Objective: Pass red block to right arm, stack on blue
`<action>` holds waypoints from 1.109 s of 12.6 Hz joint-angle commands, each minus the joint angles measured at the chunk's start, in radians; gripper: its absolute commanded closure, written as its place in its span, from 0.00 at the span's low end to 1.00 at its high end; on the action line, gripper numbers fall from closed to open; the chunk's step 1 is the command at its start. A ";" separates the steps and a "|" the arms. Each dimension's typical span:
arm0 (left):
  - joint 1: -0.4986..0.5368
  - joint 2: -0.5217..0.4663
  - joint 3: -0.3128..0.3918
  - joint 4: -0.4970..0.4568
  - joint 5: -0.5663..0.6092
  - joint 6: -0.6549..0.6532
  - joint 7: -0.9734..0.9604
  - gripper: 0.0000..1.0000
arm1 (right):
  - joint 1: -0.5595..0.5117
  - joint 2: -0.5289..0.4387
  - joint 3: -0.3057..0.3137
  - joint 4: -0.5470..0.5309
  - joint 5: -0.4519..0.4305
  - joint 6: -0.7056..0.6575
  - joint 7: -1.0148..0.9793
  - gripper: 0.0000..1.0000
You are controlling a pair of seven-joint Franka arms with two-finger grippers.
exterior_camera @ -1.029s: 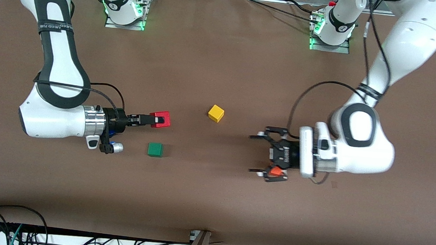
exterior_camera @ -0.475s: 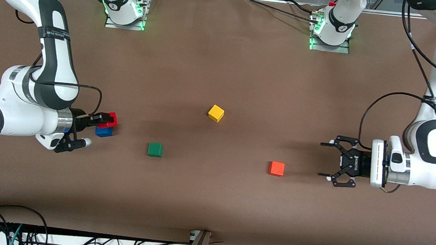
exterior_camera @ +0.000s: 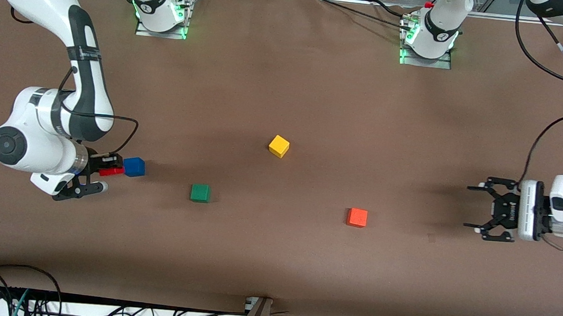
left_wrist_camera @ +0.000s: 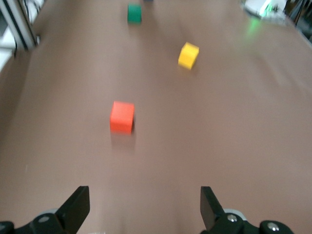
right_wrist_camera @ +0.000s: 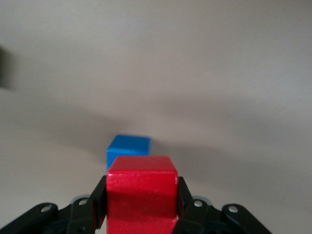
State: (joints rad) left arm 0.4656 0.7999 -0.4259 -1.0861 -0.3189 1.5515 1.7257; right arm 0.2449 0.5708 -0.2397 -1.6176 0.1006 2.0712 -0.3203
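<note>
While the right tool [exterior_camera: 112, 170] pinches the red block [exterior_camera: 111, 170] between its two slim fingers, it hangs low at the right arm's end of the desk [exterior_camera: 286, 103], just beside the blue cube [exterior_camera: 134, 166]. Seen from the right wrist, the red block [right_wrist_camera: 142, 195] sits clamped between the black fingers [right_wrist_camera: 99, 202], with the blue cube [right_wrist_camera: 127, 149] resting on the desk just past it and not yet covered. At the left arm's end, the left tool [exterior_camera: 478, 213] is moving away with its claw-like fingers spread wide and nothing between them; the left wrist view shows both fingertips [left_wrist_camera: 78, 207] well apart above bare desk. Three other cubes lie on the desk: a green cube [exterior_camera: 200, 193], a yellow cube [exterior_camera: 279, 146] and an orange cube [exterior_camera: 357, 217].
</note>
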 commanded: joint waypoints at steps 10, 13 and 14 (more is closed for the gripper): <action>-0.083 -0.326 0.076 0.035 0.454 -0.051 -0.026 0.00 | 0.099 -0.233 -0.006 -0.530 -0.110 0.530 0.225 0.81; -0.160 -0.427 0.087 0.013 0.503 -0.053 -0.056 0.00 | 0.097 -0.229 -0.006 -0.528 -0.108 0.535 0.225 0.81; -0.166 -0.483 0.087 -0.055 0.503 -0.048 -0.127 0.00 | 0.096 -0.227 -0.007 -0.527 -0.108 0.535 0.222 0.81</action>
State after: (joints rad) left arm 0.3236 0.4261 -0.3559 -1.0428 0.1476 1.5061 1.6684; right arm 0.3400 0.3757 -0.2428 -2.1132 0.0135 2.5934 -0.1115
